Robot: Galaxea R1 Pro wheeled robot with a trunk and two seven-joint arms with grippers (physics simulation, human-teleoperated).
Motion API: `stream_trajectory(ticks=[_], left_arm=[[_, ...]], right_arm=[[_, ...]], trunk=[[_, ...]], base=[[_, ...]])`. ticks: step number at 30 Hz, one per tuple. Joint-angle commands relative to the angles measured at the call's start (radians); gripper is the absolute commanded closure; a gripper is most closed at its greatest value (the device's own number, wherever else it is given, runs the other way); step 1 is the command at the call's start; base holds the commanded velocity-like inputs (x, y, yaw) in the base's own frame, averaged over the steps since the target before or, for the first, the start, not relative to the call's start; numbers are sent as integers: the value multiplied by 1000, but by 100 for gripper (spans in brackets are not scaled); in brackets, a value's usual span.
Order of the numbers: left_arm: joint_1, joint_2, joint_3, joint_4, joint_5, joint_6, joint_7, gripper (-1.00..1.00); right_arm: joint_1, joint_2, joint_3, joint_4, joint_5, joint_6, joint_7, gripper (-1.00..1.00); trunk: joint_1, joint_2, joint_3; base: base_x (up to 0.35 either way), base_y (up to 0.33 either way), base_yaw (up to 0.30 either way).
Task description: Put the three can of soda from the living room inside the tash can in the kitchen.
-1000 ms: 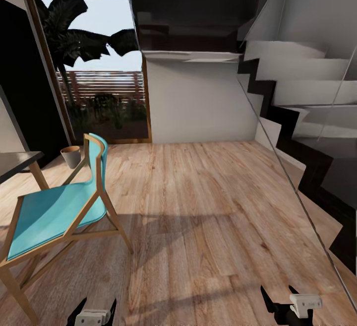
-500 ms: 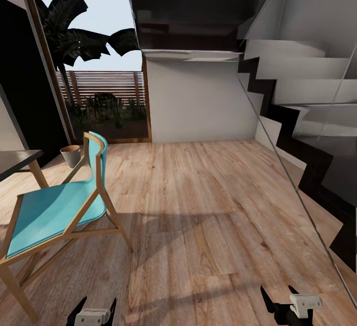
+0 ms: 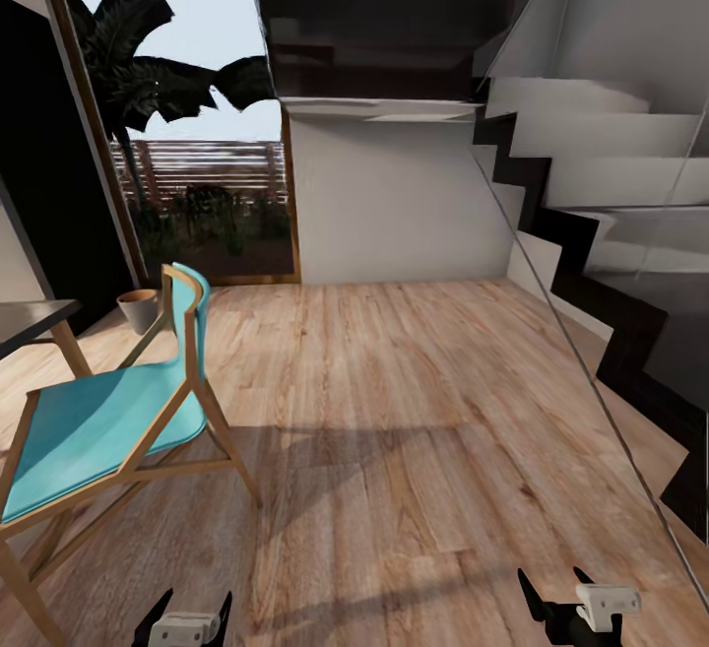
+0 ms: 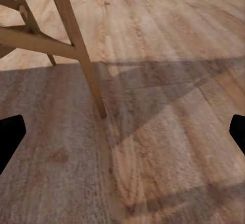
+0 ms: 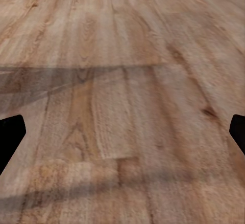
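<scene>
Two grippers sit at the bottom edge of the head view: left gripper and right gripper. Each shows dark fingertips spread apart with bare wooden floor visible between them. Left wrist view: one black fingertip at each side edge of the frame, jaws wide, nothing held, nothing touched. Right wrist view: same arrangement, black tips at the two edges, planks between them, jaws released and empty.

Trash can: small tapered bin, brown inside, standing upright on the floor near the tall window, behind the turquoise chair and well apart from both grippers. Dark table corner just beside the chair. Chair leg stands on the floor close ahead of the left gripper, not touching it.

White staircase with a glass balustrade rises on the robot's right.
</scene>
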Motion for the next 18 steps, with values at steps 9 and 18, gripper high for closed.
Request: stream_trajectory(ticks=[9, 18], left_arm=[[0, 0, -1, 1, 0, 1, -1, -100], [0, 0, -1, 0, -1, 1, -1, -100]], right_arm=[[0, -1, -1, 1, 1, -1, 1, -100], [3, -10, -1, 0, 0, -3, 6, -100]], trunk=[[0, 0, 0], [0, 0, 0]], base=[[271, -129, 0], [282, -159, 0]])
